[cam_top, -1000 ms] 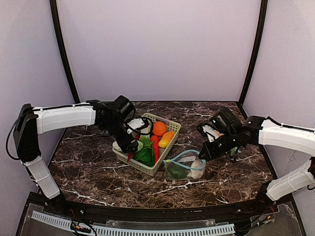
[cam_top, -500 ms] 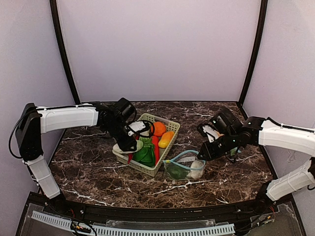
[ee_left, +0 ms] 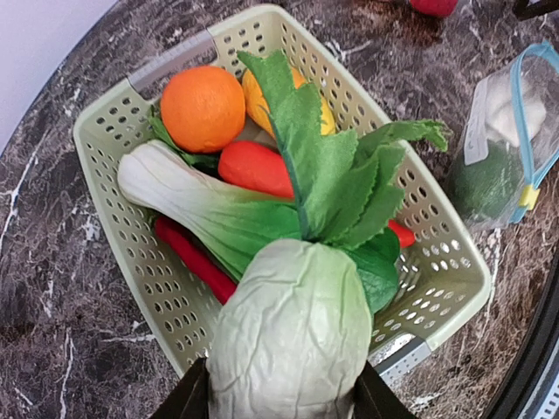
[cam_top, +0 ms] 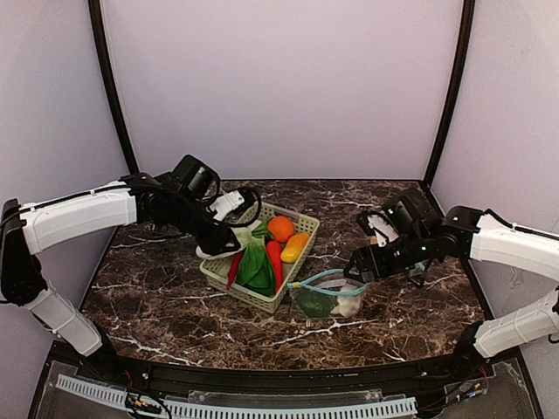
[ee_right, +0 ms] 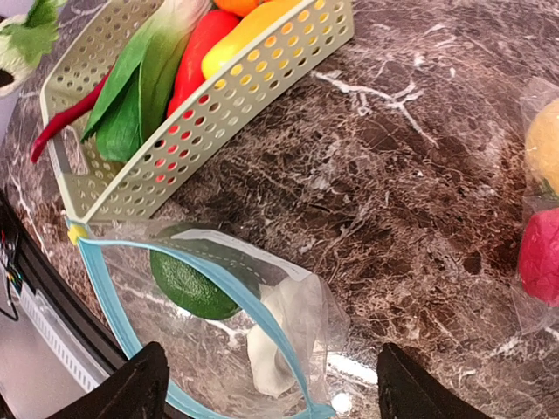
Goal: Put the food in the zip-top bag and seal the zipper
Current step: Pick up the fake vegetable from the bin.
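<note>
Greens hang clamped in the left gripper over the left side of the basket in the top view, the zip-top bag just right of it; left wrist: fingers pinch their pale base across the basket from the orange; right wrist: the right gripper spread wide over the bag's unsealed mouth, green and white food inside.

tabletop: dark brown marble, white veins
basket: pale green, perforated all over
orange: plain orange
chilli: red
held greens: whitish-green base, bright green leaves
bag: clear, blue zipper band, yellow slider
inside bag: dark green piece, white piece
</note>
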Robot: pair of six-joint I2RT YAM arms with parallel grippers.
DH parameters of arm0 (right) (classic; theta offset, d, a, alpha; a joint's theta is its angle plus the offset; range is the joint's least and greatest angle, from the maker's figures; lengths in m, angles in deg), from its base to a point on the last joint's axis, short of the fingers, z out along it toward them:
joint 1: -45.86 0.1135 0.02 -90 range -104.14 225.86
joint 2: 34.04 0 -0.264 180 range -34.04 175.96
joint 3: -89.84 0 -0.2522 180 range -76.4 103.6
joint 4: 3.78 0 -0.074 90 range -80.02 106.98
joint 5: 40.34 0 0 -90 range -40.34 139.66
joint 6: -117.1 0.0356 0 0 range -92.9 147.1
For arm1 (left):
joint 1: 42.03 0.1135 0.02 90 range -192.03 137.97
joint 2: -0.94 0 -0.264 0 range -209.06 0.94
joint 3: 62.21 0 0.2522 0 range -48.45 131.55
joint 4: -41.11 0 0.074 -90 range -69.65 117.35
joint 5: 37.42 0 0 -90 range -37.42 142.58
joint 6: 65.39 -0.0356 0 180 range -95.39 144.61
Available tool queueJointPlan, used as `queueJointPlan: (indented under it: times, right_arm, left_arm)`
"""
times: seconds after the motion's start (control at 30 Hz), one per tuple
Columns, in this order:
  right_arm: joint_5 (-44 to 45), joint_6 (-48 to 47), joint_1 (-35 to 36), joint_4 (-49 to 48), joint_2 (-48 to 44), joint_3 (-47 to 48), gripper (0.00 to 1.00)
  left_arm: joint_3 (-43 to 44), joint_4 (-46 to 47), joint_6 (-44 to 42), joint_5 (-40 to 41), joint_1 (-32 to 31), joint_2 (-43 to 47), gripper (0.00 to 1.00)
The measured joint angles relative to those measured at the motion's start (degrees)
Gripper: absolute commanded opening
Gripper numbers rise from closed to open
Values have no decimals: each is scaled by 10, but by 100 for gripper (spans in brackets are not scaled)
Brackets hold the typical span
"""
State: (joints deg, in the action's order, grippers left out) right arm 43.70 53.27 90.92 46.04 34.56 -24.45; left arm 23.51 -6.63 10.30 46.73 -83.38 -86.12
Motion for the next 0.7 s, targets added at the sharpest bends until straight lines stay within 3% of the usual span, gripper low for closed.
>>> queueJointPlan:
  times: [0.2, 0.33, 0.5, 0.7]
  right_arm:
    - [34, 8, 0, 5, -41, 3, 92]
    - [38, 14, 0, -16, -93, 15, 92]
    - [-13, 34, 14, -144, -162, 1, 88]
    - [-85, 61, 45, -308, -162, -28, 82]
  left_arm:
    - [-20, 57, 45, -22, -1, 72, 31]
    - [-58, 152, 111, -51, -17, 131, 31]
    - [-122, 322, 214, -91, -65, 177, 32]
    - [-137, 493, 310, -143, -119, 143, 33]
